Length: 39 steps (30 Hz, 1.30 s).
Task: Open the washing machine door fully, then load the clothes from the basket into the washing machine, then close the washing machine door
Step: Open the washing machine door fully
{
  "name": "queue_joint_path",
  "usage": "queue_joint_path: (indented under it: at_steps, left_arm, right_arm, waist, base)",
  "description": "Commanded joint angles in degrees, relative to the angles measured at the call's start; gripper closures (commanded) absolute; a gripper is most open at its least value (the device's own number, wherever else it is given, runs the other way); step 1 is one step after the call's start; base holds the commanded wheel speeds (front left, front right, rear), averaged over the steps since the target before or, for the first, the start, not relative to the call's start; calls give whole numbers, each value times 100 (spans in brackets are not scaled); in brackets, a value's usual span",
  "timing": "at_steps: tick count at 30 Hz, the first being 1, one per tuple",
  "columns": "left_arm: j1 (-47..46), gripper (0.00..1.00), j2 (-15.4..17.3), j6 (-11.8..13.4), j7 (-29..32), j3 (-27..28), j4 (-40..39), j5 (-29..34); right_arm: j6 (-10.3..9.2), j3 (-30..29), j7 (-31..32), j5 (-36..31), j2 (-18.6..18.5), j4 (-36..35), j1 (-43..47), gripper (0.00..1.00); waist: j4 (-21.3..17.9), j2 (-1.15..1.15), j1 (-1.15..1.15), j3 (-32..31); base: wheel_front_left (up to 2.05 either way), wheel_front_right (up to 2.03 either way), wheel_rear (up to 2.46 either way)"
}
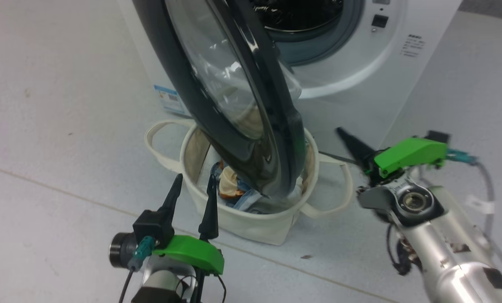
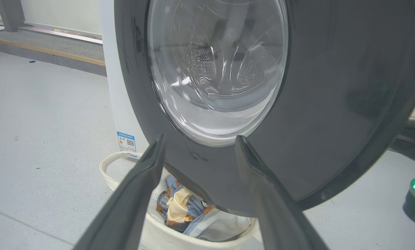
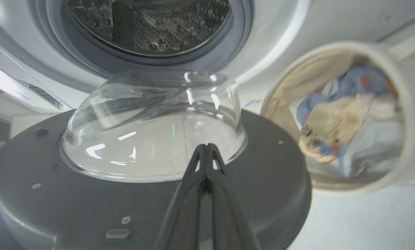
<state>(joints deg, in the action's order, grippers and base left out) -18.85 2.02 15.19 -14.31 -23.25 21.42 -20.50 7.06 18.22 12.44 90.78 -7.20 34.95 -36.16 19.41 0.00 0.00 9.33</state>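
just beyond the left tool [image 1: 195,176] stands the washing machine door [image 1: 272,105].

Pale grey floor [image 1: 45,84], evenly lit, crossed slantwise by a thin seam [image 1: 66,192]. Scattered with small dark specks [image 1: 305,256]. Bordered at the far edge by a darker grey strip [image 2: 54,43] and tan line [image 2: 44,50], below a pale wall [image 2: 61,14]; dark post [image 2: 7,14] at the far left corner.

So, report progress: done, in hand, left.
Done: washing machine door swung out over the basket, perhaps not fully. In hand: shut right gripper at the door's inner face; open left gripper near the basket. Left: clothes lie in the basket; loading, closing.
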Motion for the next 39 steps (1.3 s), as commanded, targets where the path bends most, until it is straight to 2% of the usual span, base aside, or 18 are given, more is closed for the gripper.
queue_joint_path:
  at_steps: [1,5,7,11,15,16,17,18,20,28,39]
  left_arm:
    - [-81,0,86,-20,-69,184,-140,59]
    - [-10,0,86,-41,-69,223,-110,111]
    - [18,0,86,-43,-69,262,-125,131]
    - [65,0,86,-100,-69,327,-162,204]
    - [66,0,86,-182,-69,398,-167,260]
    - [67,0,86,-179,-69,425,-173,271]
    - [70,0,86,-172,-69,455,-179,283]
    - [74,0,86,-165,-69,485,-185,291]
    - [84,0,86,-153,-69,540,-203,307]
    - [100,0,86,-169,-69,646,-263,345]
    - [41,0,86,-150,-69,636,-571,348]
  right_arm:
    - [43,147,-370,-426,-98,-320,70,100]
    - [43,790,-1937,-1906,-496,-655,358,100]
    - [43,1100,-2472,-2416,-649,-719,477,100]
    - [43,1220,-2731,-3088,-839,-896,712,100]
    - [43,747,-2741,-4190,-846,-1402,1096,100]
    - [43,624,-2741,-4449,-819,-1530,1232,95]
    - [43,522,-2742,-4720,-792,-1652,1366,68]
    - [43,431,-2742,-4991,-762,-1762,1497,0]
    - [43,204,-2743,-5286,-607,-1841,1789,0]
    - [43,-648,-2743,-5241,131,-1625,2183,0]
    - [43,-1300,-2744,-5628,403,-1473,2099,0]
  waist:
    - [-121,0,0,-139]
    - [-299,0,0,-333]
    - [-396,0,0,-386]
    - [-596,0,0,-419]
    - [-782,0,0,-362]
    - [-822,0,0,-351]
    - [-862,0,0,-341]
    - [-901,0,0,-330]
    - [-974,0,0,-319]
    - [-1117,0,0,-256]
    - [-1041,0,0,-231]
  base:
    - [0,0,0]
    - [0,0,0]
    - [0,0,0]
    - [0,0,0]
    - [0,0,0]
    - [0,0,0]
    - [0,0,0]
    - [0,0,0]
    - [0,0,0]
    - [0,0,0]
    - [0,0,0]
